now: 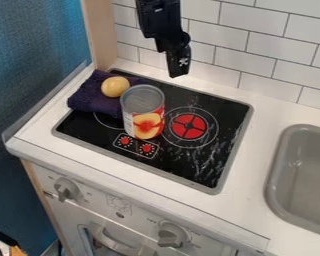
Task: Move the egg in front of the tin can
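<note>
Egg (pixel 115 86) on purple cloth (pixel 94 96), behind and left of can (pixel 143 111) in camera view; it lies apart from the gripper (pixel 178 66), lower and leftward. Gripper hangs near tiled wall (pixel 253 22); open or closed, cannot tell. Can stands upright on stove (pixel 213 167); contents hidden. Sink (pixel 306 172) at right.

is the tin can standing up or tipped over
Upright: the tin can stands on the black stovetop with its round lid facing up and its label running down the side.
</note>
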Motion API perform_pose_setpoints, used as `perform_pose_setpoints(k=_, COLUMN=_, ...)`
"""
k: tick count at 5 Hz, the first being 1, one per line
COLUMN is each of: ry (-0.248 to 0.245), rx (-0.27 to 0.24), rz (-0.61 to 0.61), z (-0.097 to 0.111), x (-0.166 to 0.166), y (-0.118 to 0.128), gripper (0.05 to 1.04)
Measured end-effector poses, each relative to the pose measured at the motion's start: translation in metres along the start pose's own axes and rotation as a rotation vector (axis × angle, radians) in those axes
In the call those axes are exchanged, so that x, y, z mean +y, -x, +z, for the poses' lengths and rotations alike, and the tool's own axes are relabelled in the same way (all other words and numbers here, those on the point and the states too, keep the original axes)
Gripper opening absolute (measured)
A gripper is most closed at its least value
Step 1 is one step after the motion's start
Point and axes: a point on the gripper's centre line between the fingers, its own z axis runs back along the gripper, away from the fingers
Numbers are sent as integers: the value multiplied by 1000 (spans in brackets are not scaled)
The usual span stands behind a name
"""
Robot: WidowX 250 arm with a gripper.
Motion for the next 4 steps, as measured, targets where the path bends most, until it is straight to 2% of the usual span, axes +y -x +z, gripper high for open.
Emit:
perform_pose_setpoints(k=1, ry=-28, rx=-19, rz=-3, z=-12, x=4, y=-2, gripper=998)
perform_pose_setpoints(k=2, ry=-73, rx=-14, rz=14, z=-16, x=2, y=-16, gripper=998)
perform_pose_setpoints(k=3, ry=-52, rx=-7, rz=59, z=-4, x=-17, y=-39, gripper=998)
perform_pose_setpoints(k=4, ry=-50, rx=-25, rz=100, z=2, x=-33, y=-61, gripper=998)
